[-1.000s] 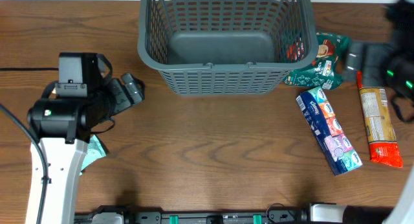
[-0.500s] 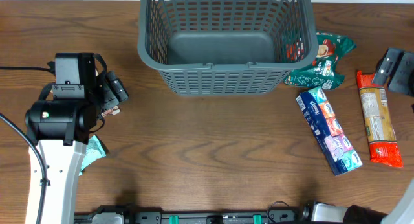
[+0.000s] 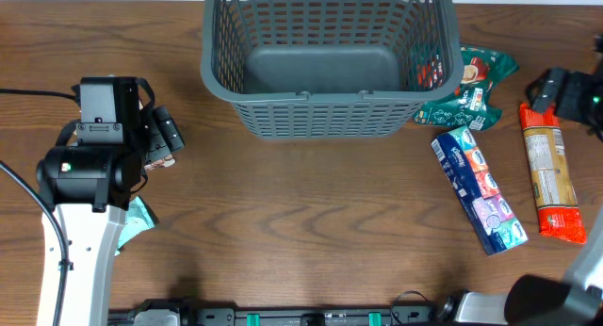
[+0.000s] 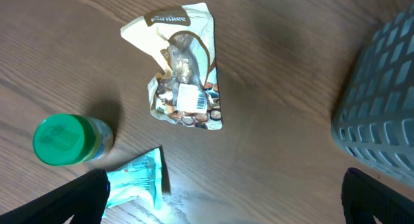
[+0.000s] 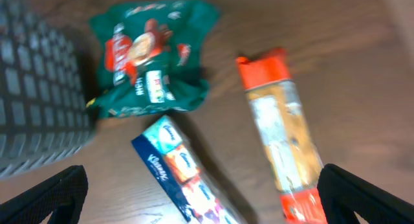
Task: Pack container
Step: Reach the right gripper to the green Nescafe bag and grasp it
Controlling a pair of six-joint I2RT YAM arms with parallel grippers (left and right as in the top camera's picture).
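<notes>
Well — teal packet (image 3: pixel 139 217) half under left arm (image 3: pixel 83 234).

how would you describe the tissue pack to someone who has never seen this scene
Find the big grey basket in the overhead view, then look to its right, where three packets lie. The tissue pack is the long blue one lying slantwise, just below the green bag and left of the orange packet. Only it has a row of differently coloured panels.

Left claw (image 4: pixel 226 199), right claw (image 5: pixel 206 199): jaws spread wide.
</notes>
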